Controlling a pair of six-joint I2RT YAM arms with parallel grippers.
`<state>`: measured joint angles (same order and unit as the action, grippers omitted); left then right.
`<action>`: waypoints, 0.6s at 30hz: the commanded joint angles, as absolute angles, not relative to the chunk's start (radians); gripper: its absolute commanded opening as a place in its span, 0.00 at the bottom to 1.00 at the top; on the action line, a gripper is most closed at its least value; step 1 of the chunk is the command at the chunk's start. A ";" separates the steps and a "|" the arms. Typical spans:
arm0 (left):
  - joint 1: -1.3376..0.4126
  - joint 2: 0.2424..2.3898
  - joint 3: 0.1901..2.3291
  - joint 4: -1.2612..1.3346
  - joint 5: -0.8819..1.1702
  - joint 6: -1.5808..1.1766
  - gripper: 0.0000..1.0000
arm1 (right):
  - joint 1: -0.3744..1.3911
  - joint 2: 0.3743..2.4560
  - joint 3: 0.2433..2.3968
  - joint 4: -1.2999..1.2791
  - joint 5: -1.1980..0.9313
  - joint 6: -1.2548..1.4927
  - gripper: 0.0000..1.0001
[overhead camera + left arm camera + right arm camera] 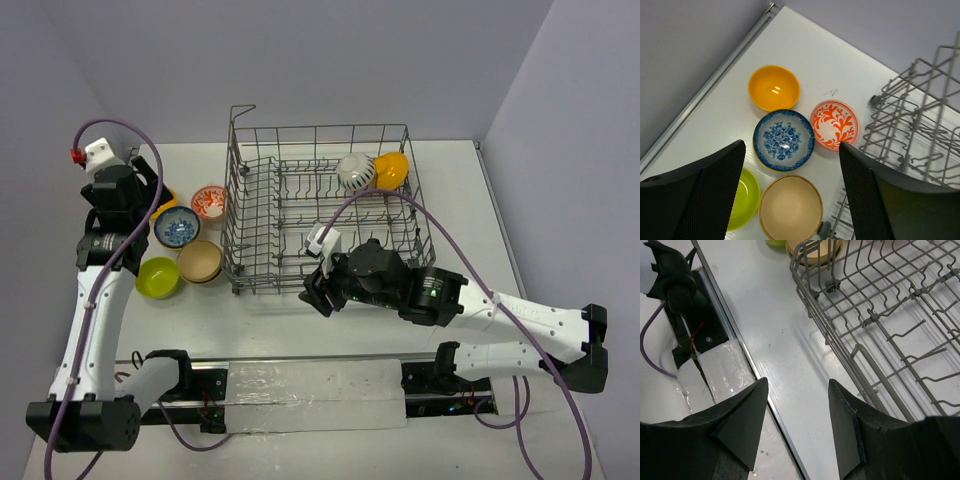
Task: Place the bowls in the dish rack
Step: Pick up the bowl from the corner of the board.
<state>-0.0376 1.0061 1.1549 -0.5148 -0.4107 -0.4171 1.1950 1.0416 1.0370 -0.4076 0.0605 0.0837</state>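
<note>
Left hand hangs released above the blue bowl. Right hand — released too, it seems — beside the rack.

Seven bowls, one dish rack, two robot arms

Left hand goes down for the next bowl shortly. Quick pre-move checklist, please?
1. Left hand open, empty: ok.
2. Blue-patterned bowl roughly centred under it: ok.
3. Room around that bowl: not ok, red-and-white bowl and tan bowl crowd it.
4. Right hand open, empty, outside the dish rack: ok.
5. Free rack space: ok, only the white striped bowl and an orange-yellow bowl sit in its far right corner.
</note>
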 commanded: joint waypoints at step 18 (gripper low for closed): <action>0.310 1.466 1.333 -0.394 -0.121 -0.575 0.75 | 1.227 1.042 0.896 -0.255 0.055 0.123 0.60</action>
